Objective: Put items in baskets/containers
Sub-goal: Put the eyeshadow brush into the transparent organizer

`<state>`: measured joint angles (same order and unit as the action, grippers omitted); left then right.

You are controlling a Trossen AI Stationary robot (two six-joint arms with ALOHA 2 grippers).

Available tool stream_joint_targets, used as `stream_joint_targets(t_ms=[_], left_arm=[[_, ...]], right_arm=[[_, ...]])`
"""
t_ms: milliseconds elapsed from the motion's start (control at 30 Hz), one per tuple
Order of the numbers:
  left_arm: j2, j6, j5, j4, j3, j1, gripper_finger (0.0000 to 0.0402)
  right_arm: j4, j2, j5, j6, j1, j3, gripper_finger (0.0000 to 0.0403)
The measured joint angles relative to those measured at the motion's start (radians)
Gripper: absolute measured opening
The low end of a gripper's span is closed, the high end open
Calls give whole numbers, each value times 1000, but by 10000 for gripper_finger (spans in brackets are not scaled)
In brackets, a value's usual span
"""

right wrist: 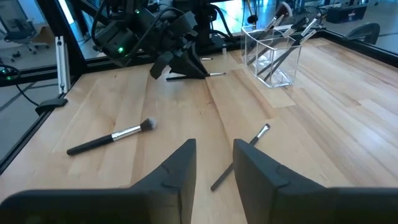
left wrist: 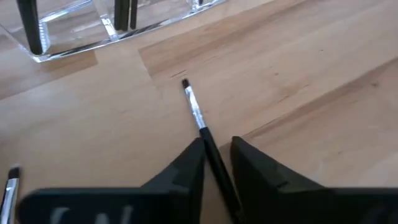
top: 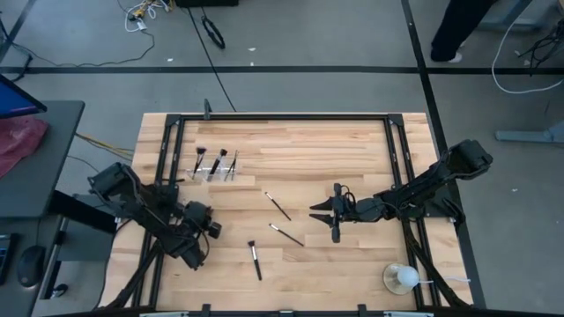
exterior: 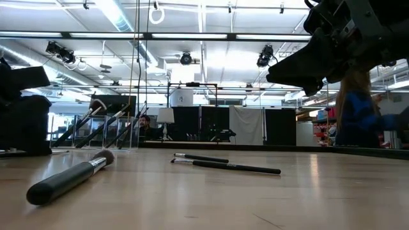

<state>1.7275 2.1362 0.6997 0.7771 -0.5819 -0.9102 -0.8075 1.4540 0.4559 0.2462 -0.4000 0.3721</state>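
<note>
Over on the left side of the table, the left gripper (top: pixel 210 227) is sitting low over the wood, with its arm reaching in from the left edge. Its fingers (left wrist: pixel 186 171) are standing narrow on either side of a thin brush (left wrist: pixel 200 121). One finger is lying against the slim dark handle, while a sliver of bare wood is showing between the handle and the other finger. The brush's silver ferrule and small dark tip are pointing toward the clear holder (top: pixel 216 167), which is standing at the far left of the table (top: pixel 352 141), near that gripper but apart from it. Several brushes are already leaning upright inside the holder (right wrist: pixel 273 59).

Moving rightward, three more brushes are lying loose on the wood. A fluffy-headed brush (top: pixel 255 260) is resting nearest the near edge, a slim brush (top: pixel 286 234) is lying in the middle, and another slim brush (top: pixel 277 205) is lying just beyond it toward the far side. All three are lying well apart from the holder.

Right of these, the right gripper (top: pixel 324 220) is hanging over the middle of the table and pointing left. Its fingers (right wrist: pixel 180 168) are standing partly apart and gripping nothing, with one slim brush (right wrist: pixel 239 158) lying on the wood just ahead of them.

At the near right corner, a white round object (top: pixel 401 278) is sitting on its dish.
</note>
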Motion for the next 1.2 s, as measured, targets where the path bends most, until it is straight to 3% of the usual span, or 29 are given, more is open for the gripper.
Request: stream_joint_targets(t_ms=[200,533,667,1000,1200], left_arm=[[0,1,2,1,1,-45,14],[4,-16,95,-41,-3,-43,13],[4,-75,161,-133,-6,-16,15],[4,-587,348,-608,-9,137,16],[4,-902,370,-862,-8,262,16]], right_arm=[[0,0,0,0,0,0,107],[0,0,0,0,0,0,107],[0,0,0,0,0,0,107],[1,0,0,0,0,0,107],[14,0,0,0,0,0,107]])
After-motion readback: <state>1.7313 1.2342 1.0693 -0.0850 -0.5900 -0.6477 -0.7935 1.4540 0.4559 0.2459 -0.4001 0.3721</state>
